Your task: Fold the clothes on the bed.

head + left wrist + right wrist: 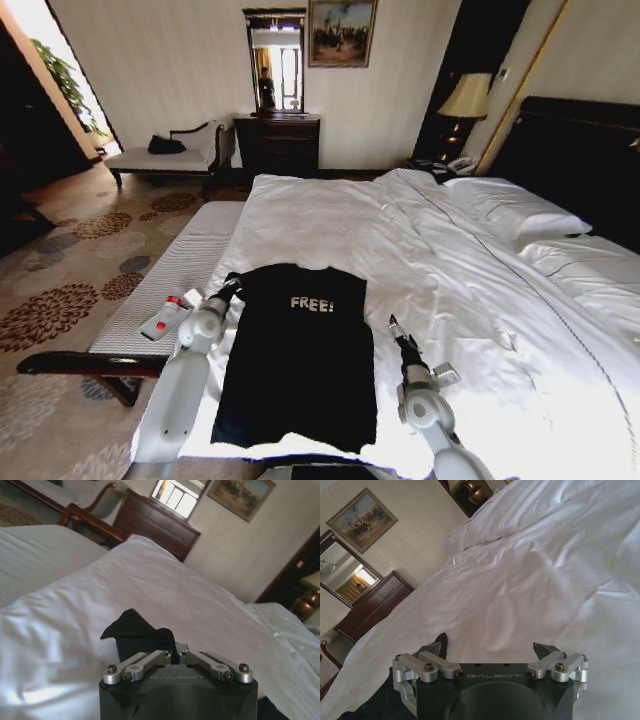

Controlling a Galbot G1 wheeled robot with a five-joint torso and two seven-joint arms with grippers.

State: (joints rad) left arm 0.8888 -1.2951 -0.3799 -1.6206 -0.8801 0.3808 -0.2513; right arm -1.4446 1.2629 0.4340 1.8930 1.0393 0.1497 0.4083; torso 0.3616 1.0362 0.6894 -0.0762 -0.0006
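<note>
The clothes are one black T-shirt [300, 360] with white "FREE!" lettering, lying flat and long on the near part of the white bed [450, 280]. My left gripper [235, 282] sits at the shirt's far left corner. In the left wrist view it [177, 650] is shut on a raised fold of the black fabric [132, 630]. My right gripper [393, 324] rests on the duvet just off the shirt's right edge. In the right wrist view it [490, 647] stands open with nothing between the fingers, and the shirt's edge [372, 705] lies beside it.
A striped padded bench [170, 270] runs along the bed's left side with a small red-and-white item [165, 318] on it. Pillows [515, 210] lie at the far right by the dark headboard [580, 150]. A dresser [278, 140] and a chaise [165, 155] stand by the far wall.
</note>
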